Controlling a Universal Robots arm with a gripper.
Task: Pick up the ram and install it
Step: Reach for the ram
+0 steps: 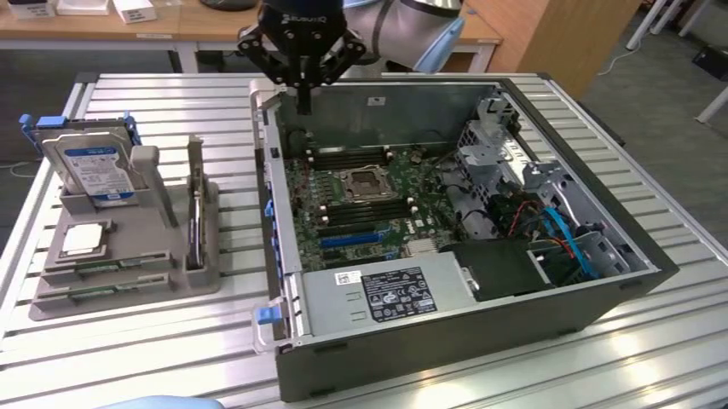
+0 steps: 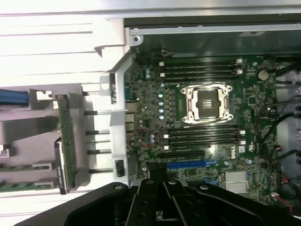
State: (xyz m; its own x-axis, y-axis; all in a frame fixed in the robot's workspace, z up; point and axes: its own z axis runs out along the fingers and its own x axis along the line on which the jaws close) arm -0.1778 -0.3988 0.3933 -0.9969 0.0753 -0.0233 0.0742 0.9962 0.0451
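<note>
Nearest to the exterior camera is the silver power supply (image 1: 381,294), inside the open computer case (image 1: 455,341) that lies toward the worktop's (image 1: 148,358) near edge. The ram (image 2: 66,141) stands on its long edge in a slot of the grey holder (image 1: 142,239), by the worktop's edge at the exterior view's left, just beside the case. The gripper (image 1: 303,104) hangs above the case's far part, well apart from the ram. Its fingers are pressed together and hold nothing. Below it lies the motherboard (image 1: 364,204).
</note>
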